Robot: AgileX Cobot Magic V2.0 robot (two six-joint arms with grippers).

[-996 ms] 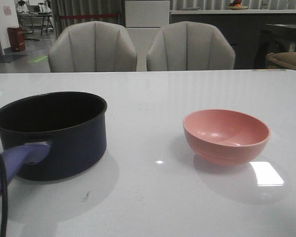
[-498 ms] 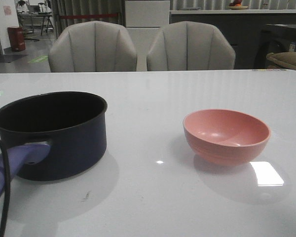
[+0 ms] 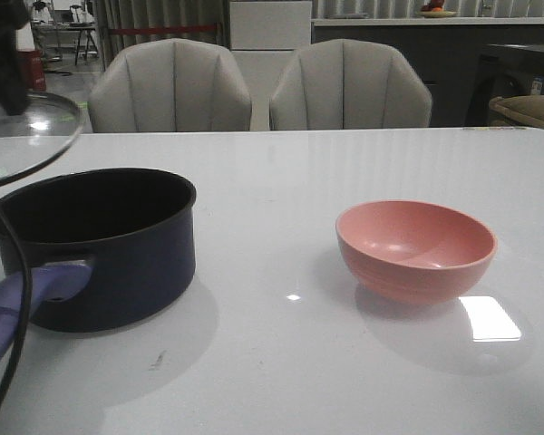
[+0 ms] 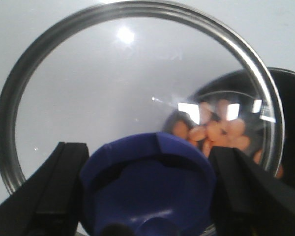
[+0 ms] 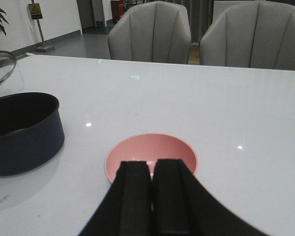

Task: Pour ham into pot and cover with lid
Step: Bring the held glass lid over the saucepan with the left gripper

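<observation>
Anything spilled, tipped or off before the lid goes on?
Nothing stands out. The orange ham chunks lie inside the dark navy saucepan, the empty pink bowl sits upright, and the left end effector holds the clear glass lid by its blue knob, tilted.

A: What do we have in the way near the left edge of the bench (image 3: pixel 281 372)?
B: The pot (image 3: pixel 104 245) stands there, mouth open, its handle reaching toward the front-left corner. The lid (image 3: pixel 27 136) hangs tilted over its far-left rim, in the left gripper (image 4: pixel 147 196), with a dark cable across it.
A: And rightward?
B: We see only the pink bowl (image 3: pixel 417 249) toward the right; bare bench lies between the two and along the front and far edges.
</observation>
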